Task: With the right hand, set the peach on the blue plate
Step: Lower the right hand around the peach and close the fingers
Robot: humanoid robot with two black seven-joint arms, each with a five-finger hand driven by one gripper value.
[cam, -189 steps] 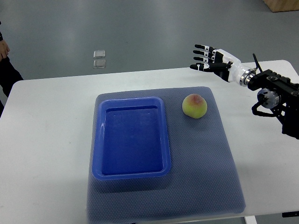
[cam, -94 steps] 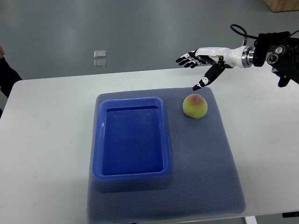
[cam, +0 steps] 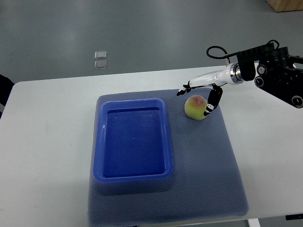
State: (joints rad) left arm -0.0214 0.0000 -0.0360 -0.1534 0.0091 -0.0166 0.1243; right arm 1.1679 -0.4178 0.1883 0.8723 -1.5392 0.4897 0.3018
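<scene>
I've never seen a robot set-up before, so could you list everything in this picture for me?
Round yellow-green peach with a red blush: one, on the mat, right of the tray.
Blue rectangular plastic tray: one, holds nothing, on the mat's left half.
Grey-blue textured mat: one, on the table.
White table: one, under everything.
Small clear square items: two, on the grey floor beyond the table.
Robot's right hand: one, black and white, fingers spread around the peach, not yet closed.

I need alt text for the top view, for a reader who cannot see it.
The right hand reaches around a peach on a grey mat, fingers open. An empty blue plate lies left of the peach, on a white table.
</scene>
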